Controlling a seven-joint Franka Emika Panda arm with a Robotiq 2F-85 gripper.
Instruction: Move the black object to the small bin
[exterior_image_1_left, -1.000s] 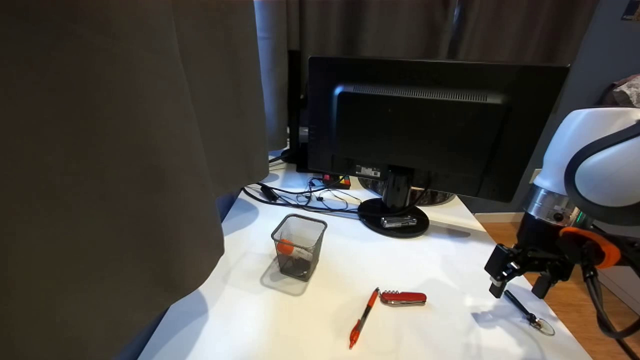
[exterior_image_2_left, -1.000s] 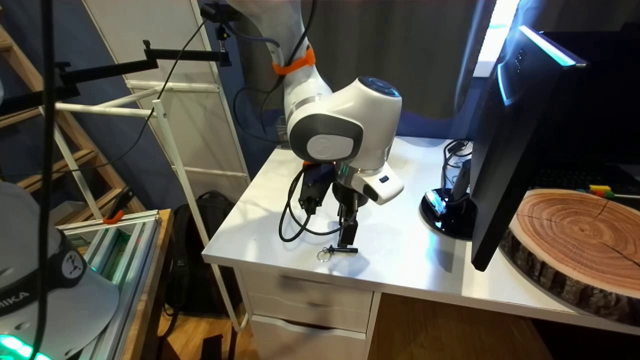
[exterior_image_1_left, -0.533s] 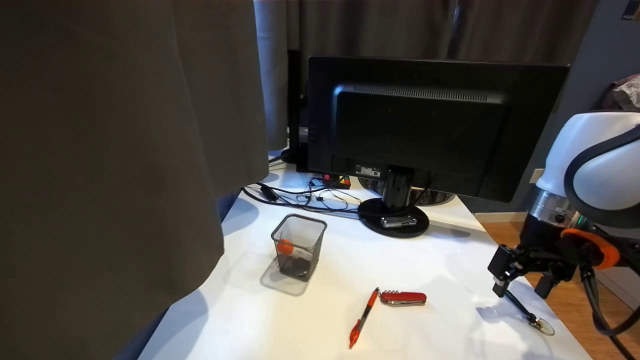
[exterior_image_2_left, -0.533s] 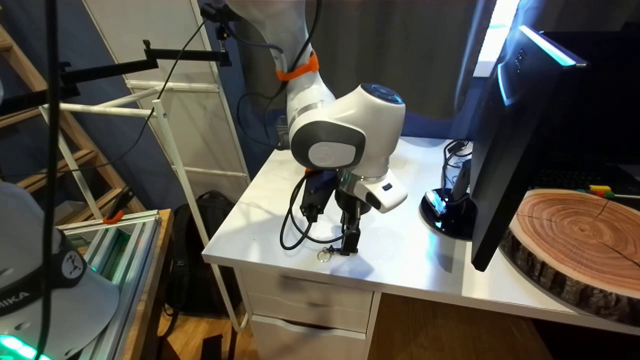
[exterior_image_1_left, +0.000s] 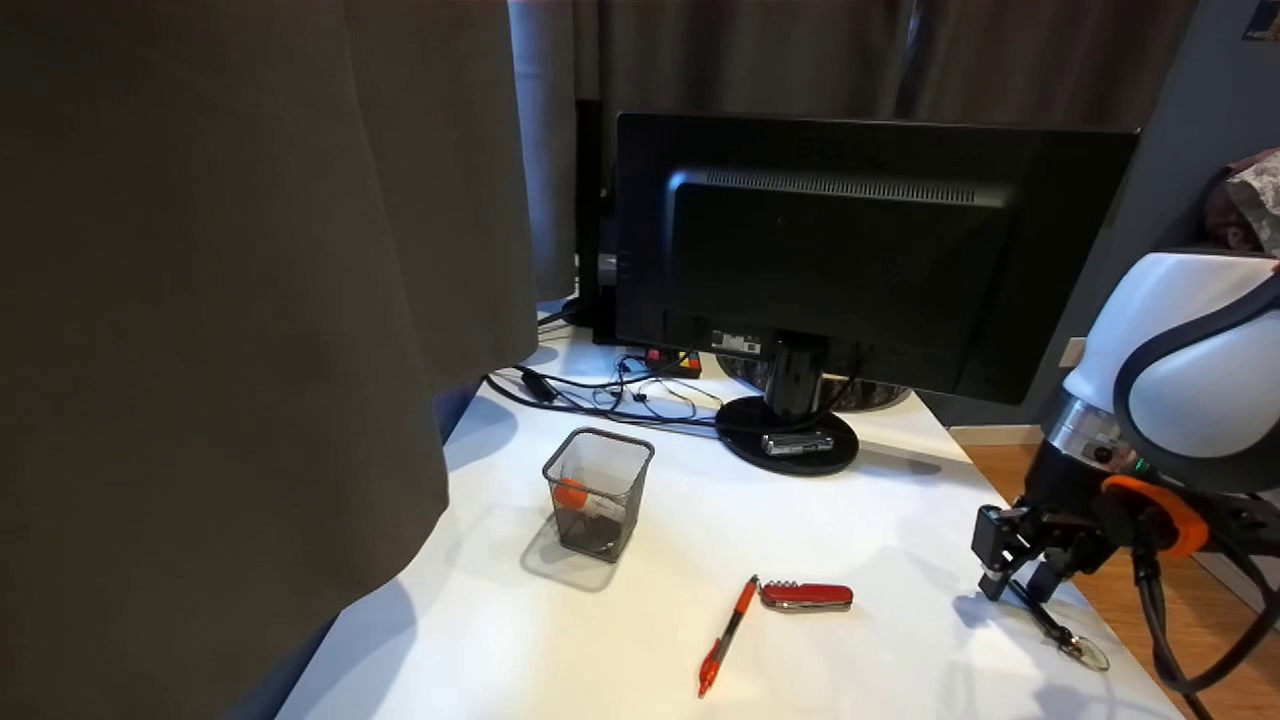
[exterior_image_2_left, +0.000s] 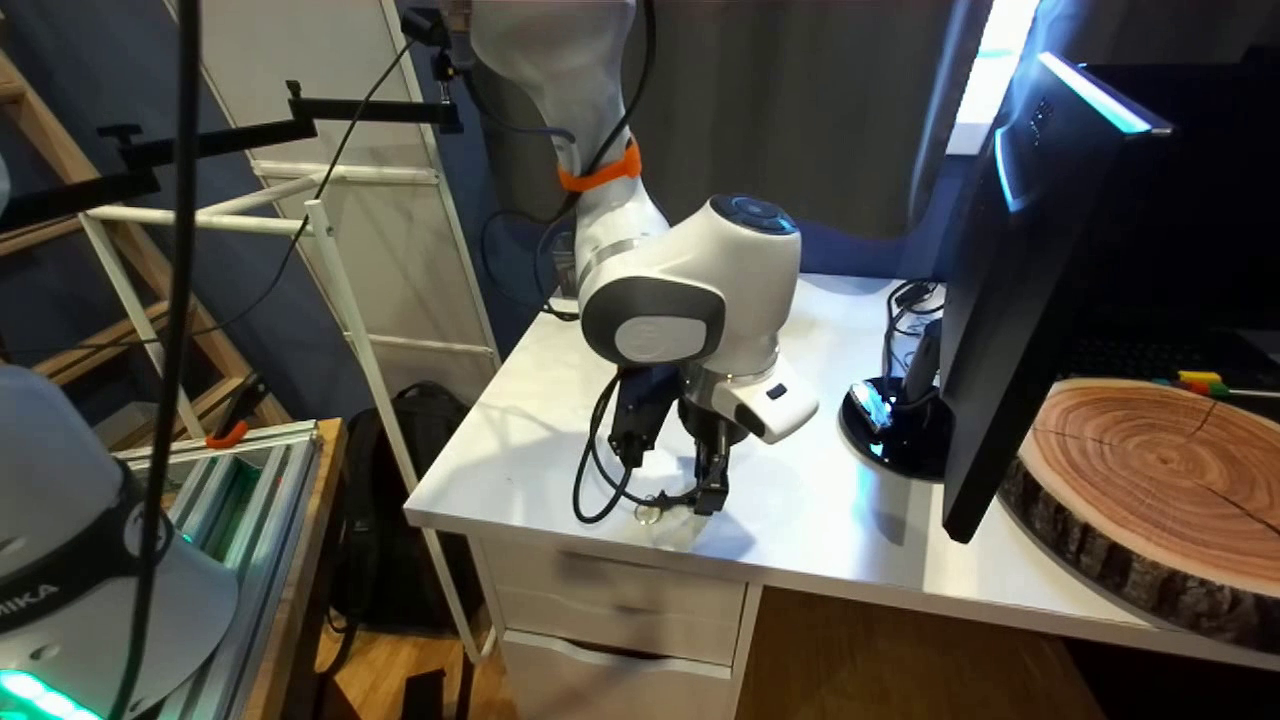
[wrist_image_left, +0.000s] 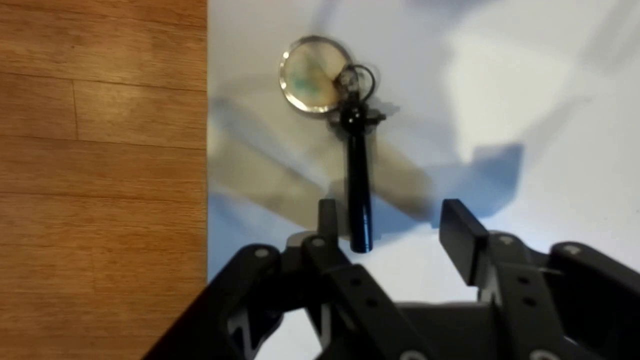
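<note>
The black object is a thin black stick with a small ring and a round pale disc at one end. It lies on the white table near the edge, and also shows in an exterior view. My gripper is low over the plain end of the stick, fingers apart. The stick's end lies between the fingers, closer to the left one in the wrist view. The gripper shows in both exterior views. The small bin, a greyish mesh cup, stands upright across the table with an orange-ended item inside.
A red pen and a red pocket knife lie between the bin and the gripper. A monitor on a round black base stands behind, with cables beside it. The table edge is close to the stick.
The arm has come down and the gripper is lower at the stick. Its fingers look closer together than before. The stick has not visibly moved.
</note>
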